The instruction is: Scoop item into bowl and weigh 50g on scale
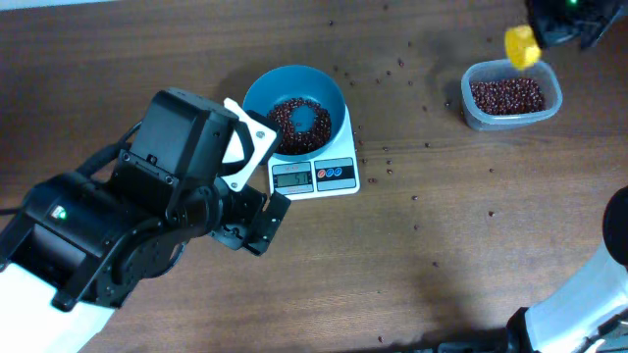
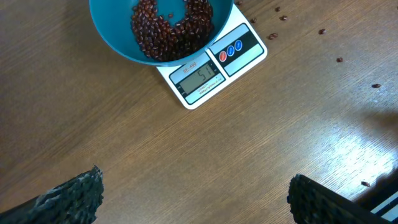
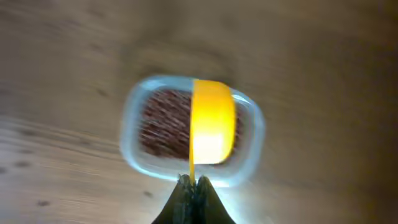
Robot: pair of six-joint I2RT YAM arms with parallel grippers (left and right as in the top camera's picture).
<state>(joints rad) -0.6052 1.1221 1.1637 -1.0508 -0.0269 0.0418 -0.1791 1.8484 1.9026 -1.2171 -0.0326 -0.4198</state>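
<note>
The teal bowl (image 1: pixel 257 90) stands on the white scale (image 1: pixel 316 176), with a heap of dark red-brown beans (image 1: pixel 299 123) inside it. In the left wrist view the bowl (image 2: pixel 112 37) and the scale (image 2: pixel 186 99) lie ahead; the display (image 2: pixel 198 78) seems to read 51. My left gripper (image 2: pixel 194 182) is open wide over bare table in front of the scale, holding nothing. At the far right, my right gripper (image 3: pixel 194 182) is shut on the thin handle of a yellow scoop (image 3: pixel 212 121), which hangs above the tub; whether it holds beans cannot be seen.
A clear plastic tub (image 1: pixel 469 80) with more beans (image 1: pixel 505 95) sits at the back right, under the yellow scoop (image 1: pixel 522 45). Loose beans (image 1: pixel 397 64) are scattered on the wooden table between the scale and the tub. My left arm (image 1: pixel 128 226) covers the left front.
</note>
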